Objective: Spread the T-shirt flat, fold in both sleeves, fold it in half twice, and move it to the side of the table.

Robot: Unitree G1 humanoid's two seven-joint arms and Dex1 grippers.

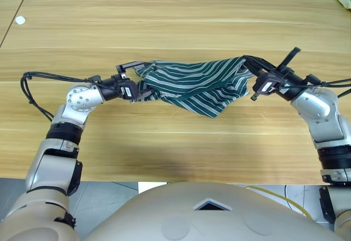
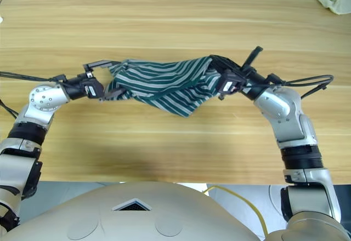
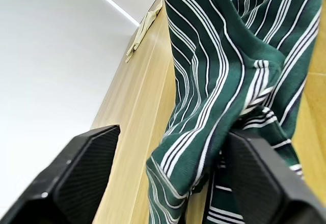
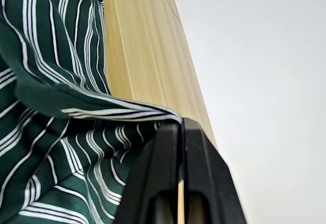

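- Shirt [image 1: 192, 85] is bunched up and slung between both grippers over mid table [image 1: 164, 16]. Not spread yet, so sleeves, both half-folds and the move to the side are all left.
- R gripper [image 4: 179, 127]: fingers pinched tight on a shirt edge.
- L gripper [image 3: 170, 142]: fingers wide apart, cloth draped on one.
- Sleeves lost in the bunch; can't tell if the low corner touches the table.

The T-shirt [image 1: 192, 85] is soft, matt knit cloth. The desk [image 1: 164, 11] is smooth wood with a faint sheen. The fingers [image 3: 84, 173] of the left gripper [image 3: 170, 147] are matt black, finely ribbed plastic.
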